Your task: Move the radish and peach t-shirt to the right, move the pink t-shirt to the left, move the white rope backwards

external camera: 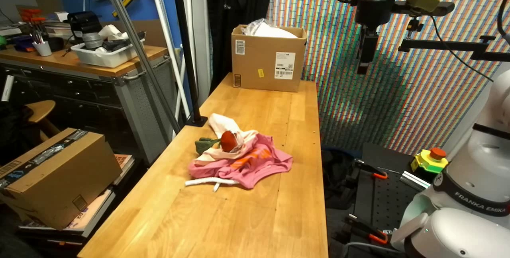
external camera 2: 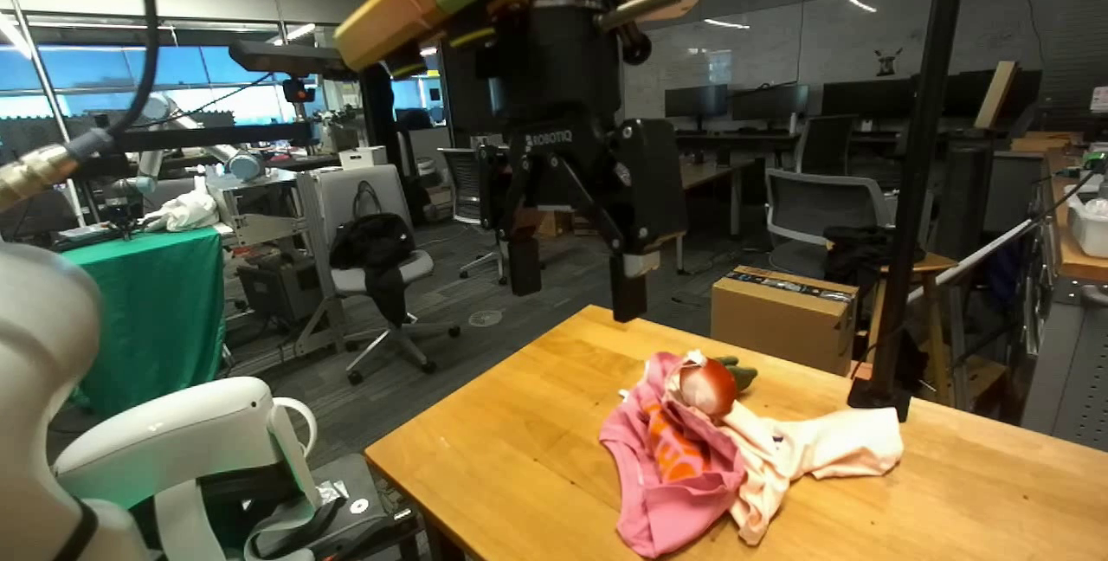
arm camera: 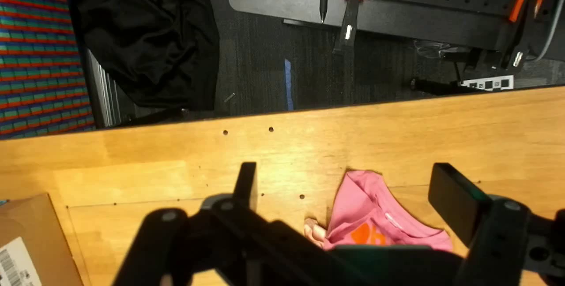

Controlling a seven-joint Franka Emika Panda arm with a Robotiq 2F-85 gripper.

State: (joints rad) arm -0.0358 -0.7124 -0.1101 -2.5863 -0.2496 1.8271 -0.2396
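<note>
The gripper (external camera 2: 577, 288) hangs well above the tabletop (external camera: 255, 226), its jaws wide apart and nothing between them. Nearest to it, the pink t-shirt (external camera: 255, 173) lies crumpled on the tabletop. The wrist view shows part of this shirt but little of the items behind it; a descent guided by that view alone may therefore close on pink cloth when another item is wanted. Next, the radish (external camera: 228, 141) sits in the folds of the peach t-shirt (external camera 2: 801, 450), and the two shirts overlap. Caution: because of this overlap, pulling either shirt is likely to drag the other and roll the radish out of place. The radish's round side may also slip from an off-centre grip. The white rope (external camera: 207, 180) reaches the pink t-shirt's edge and appears to run beneath it; moving the shirt may carry the rope along, and a shallow grasp may miss so thin an item. Farthest out, the black post (external camera 2: 917, 180) stands at the tabletop's edge near the peach t-shirt; a wide approach from that side could strike it.
</note>
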